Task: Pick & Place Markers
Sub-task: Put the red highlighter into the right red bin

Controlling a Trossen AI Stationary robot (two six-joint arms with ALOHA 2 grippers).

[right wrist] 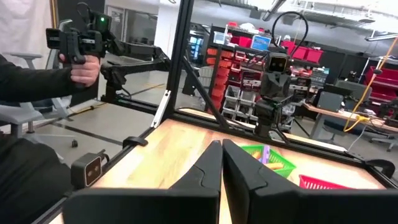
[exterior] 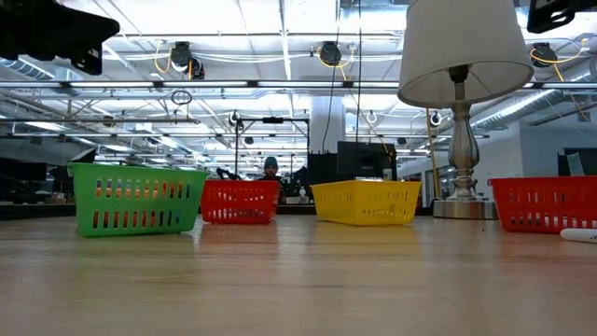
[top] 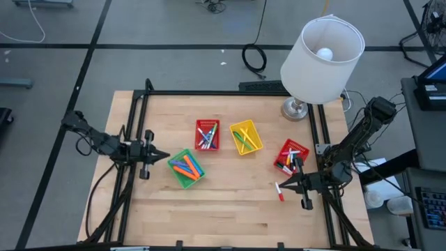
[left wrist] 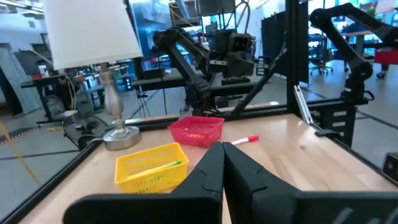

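Several markers lie in four mesh baskets: a green one [top: 186, 168], a red one [top: 207, 134], a yellow one [top: 246, 137] and a second red one [top: 291, 156]. One white marker with a red cap [top: 279, 192] lies flat on the table, also seen in the low view [exterior: 578, 235] and the left wrist view [left wrist: 244, 140]. My left gripper [top: 162, 156] hovers shut just left of the green basket, its tips together [left wrist: 222, 149]. My right gripper [top: 282, 185] is shut [right wrist: 221, 146] and raised over the loose marker, pointing toward the table's left.
A lamp with a white shade [top: 322, 49] stands on its metal base [top: 295, 109] at the far right corner. A black frame [top: 230, 91] borders the table. Bare wood lies along the near edge [top: 223, 216]. A person's hand [right wrist: 84, 62] holds a device beyond the table.
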